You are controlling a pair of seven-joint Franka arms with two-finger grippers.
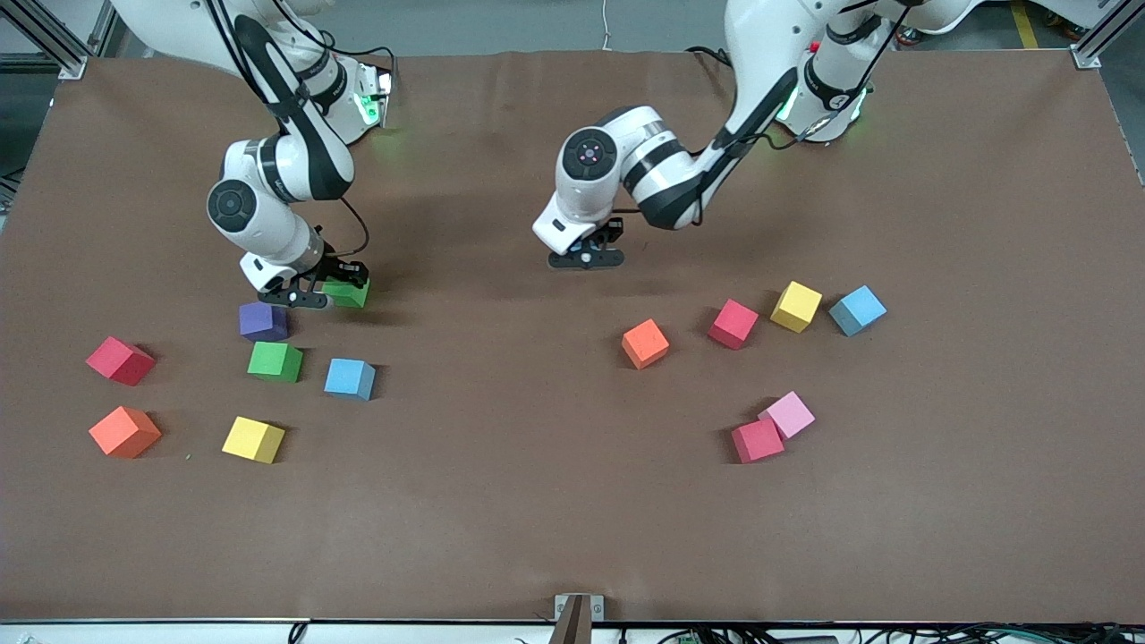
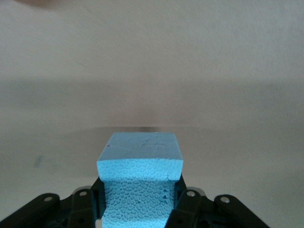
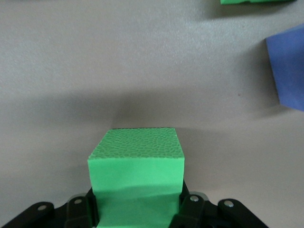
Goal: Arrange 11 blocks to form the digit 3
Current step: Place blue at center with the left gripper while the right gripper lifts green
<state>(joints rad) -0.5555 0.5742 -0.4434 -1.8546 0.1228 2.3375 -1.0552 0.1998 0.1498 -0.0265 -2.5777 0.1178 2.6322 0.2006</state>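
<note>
Both grippers grip cubes: right gripper (image 1: 324, 292) pinches a green block (image 1: 347, 292), needing a straight lift, while left gripper (image 1: 588, 253) clamps a light-blue block (image 2: 140, 164).

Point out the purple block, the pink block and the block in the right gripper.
purple block (image 1: 263, 319): front view, on its top face.
pink block (image 1: 788, 413): front view, on its top face.
green block (image 3: 136, 164) in the right gripper (image 3: 137, 209): right wrist view, on the face toward the camera.

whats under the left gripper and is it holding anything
The left gripper is shut on a light blue block, over bare brown table. The front view hides that block; only the wrist view shows it.
</note>
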